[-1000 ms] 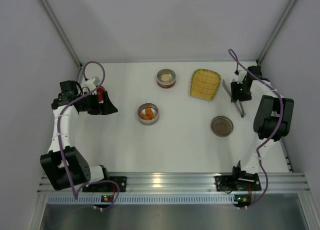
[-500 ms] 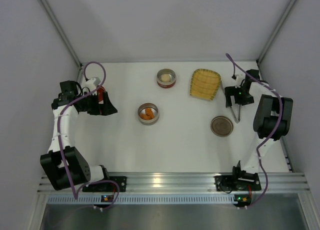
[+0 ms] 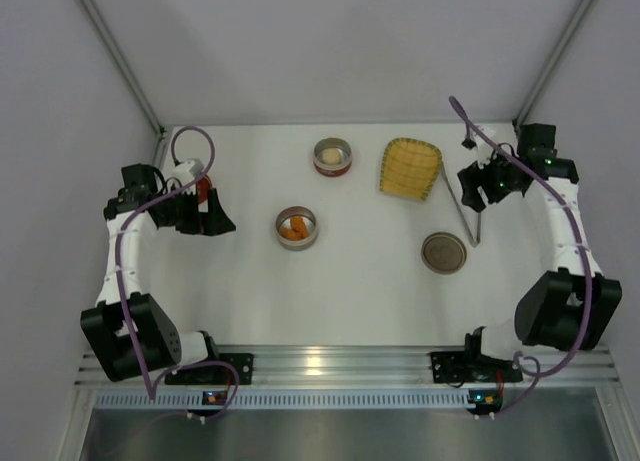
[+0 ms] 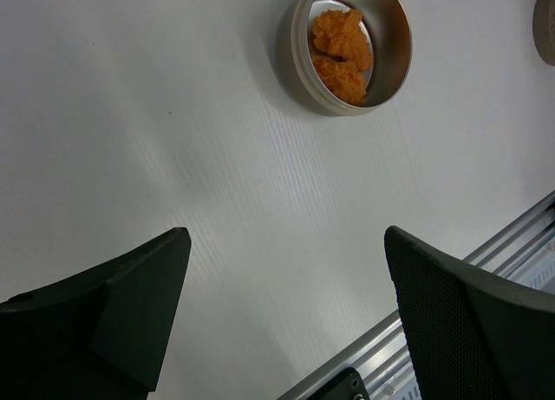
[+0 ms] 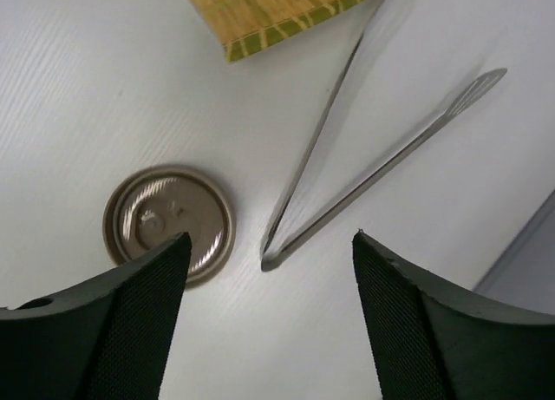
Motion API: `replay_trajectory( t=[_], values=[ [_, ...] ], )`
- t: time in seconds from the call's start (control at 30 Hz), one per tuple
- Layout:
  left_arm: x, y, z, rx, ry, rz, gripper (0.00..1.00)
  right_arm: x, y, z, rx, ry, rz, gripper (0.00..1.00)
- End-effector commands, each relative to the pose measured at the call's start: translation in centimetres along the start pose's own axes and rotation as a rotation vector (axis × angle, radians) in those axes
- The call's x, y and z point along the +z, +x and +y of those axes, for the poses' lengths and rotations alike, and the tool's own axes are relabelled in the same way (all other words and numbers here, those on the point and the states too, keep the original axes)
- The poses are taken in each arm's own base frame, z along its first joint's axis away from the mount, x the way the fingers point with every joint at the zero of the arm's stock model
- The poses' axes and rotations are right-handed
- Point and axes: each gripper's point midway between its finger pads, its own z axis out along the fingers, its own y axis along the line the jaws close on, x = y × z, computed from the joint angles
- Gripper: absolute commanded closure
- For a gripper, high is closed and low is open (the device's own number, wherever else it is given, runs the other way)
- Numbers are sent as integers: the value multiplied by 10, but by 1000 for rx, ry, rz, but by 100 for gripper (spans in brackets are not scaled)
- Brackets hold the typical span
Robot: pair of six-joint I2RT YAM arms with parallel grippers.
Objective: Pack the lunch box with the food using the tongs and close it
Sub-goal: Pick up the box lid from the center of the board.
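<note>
Tongs [image 3: 468,219] are seen from above lying on the surface beside the yellow tray [image 3: 410,168], near the spread, empty right claw [image 3: 479,185]. At the left wrist, the left claw [image 4: 286,235] is spread and empty, with orange chunks [image 4: 340,44] in a tin [image 4: 299,31] beyond it. At the right wrist, the tongs are shown ungrasped, so gripping, packing and closing are judged undone.

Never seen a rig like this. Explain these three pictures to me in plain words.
Two white-and-black robot arms are bolted at the table's near edge. One picture looks down on both. The other two come from wrist cameras, so the dark shapes at the bottom are that arm's own fingers. On the white table are a round metal tin of orange chunks, a second tin with a whitish lump, a yellow woven tray, a flat round metal lid and slim silver tongs. The left gripper hovers open near the orange chunks. The right gripper hangs open above the tongs. Nothing is held.
</note>
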Motion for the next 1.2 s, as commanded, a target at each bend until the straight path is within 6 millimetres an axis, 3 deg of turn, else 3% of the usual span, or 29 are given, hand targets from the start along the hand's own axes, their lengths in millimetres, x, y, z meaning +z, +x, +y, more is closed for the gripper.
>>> replay_trajectory(
  t=[0.0,0.07,0.1,0.17,0.2,0.27,0.33,0.63,1.17],
  values=[
    [0,6,-3,28,27,6,2,-24,28,71,-243,-248,67,29],
    [1,8,-3,29,29,13,2,-29,39,95,-382,-267,118,38],
    [2,9,-3,29,30,16,2,-24,58,108,-411,-290,167,39],
    [2,9,-3,28,32,17,2,-24,67,127,-547,-275,208,42],
    [2,10,-3,23,33,18,2,-17,82,135,-570,-286,240,42],
    [0,9,-4,27,34,12,2,-14,88,145,-625,-281,260,42],
    [1,8,-6,29,39,3,2,-3,99,149,-632,-286,289,43],
    [1,10,-6,36,42,4,2,35,101,148,-641,-284,326,45],
    [6,10,-2,25,42,7,2,71,132,146,-628,-257,394,47]
  ],
)
